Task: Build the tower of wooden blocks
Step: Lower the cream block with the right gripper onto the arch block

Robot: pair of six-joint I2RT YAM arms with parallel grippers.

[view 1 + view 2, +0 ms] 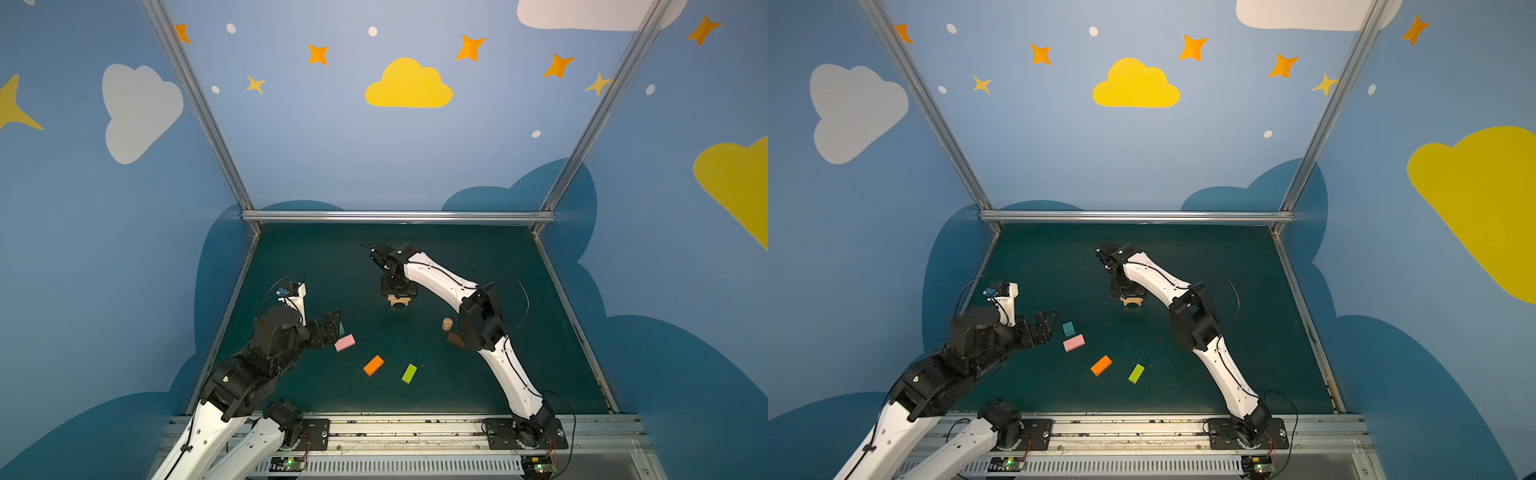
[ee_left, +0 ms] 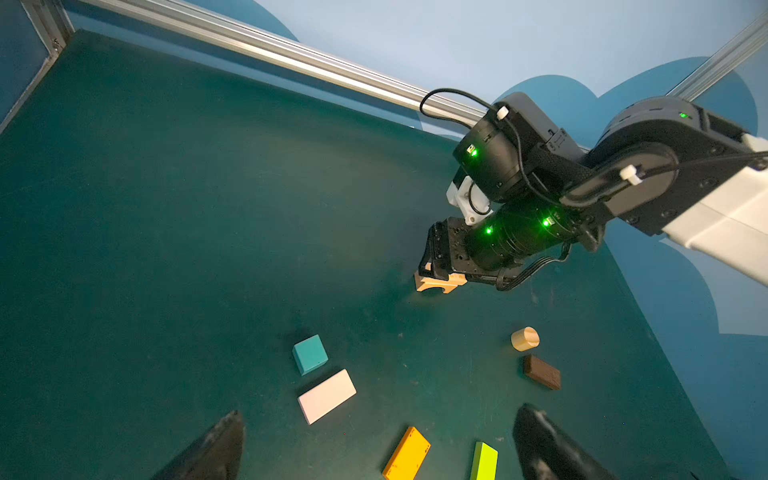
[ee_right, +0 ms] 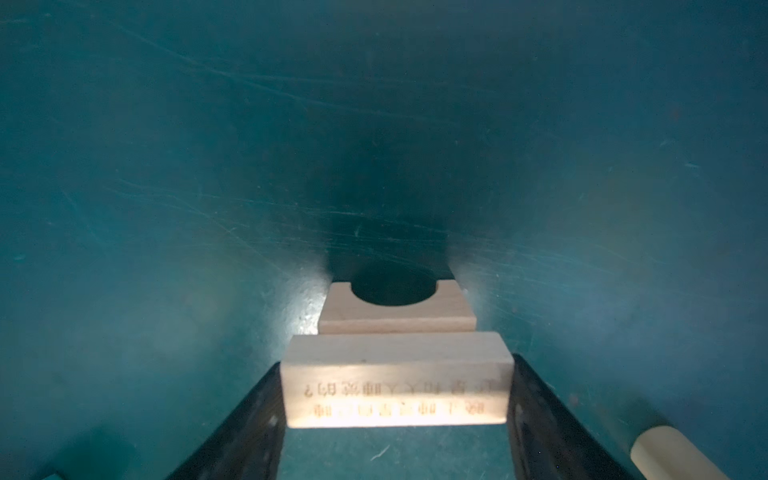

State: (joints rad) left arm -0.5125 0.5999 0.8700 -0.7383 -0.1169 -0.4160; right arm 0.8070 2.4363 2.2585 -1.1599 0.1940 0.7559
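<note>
My right gripper is shut on the tan plank, gripping it by its two ends. The plank is level, right over the tan arch, which stands mid-table; whether they touch I cannot tell. At the left my left gripper hangs open and empty. The teal cube and pink brick lie just beyond its fingertips. Nearer the front lie the orange brick and lime green brick. The tan cylinder and dark brown brick lie beside the right forearm.
The dark green mat is fenced by an aluminium rail at the back and rails at both sides. The right arm slants across the right half of the table above the cylinder and brown brick.
</note>
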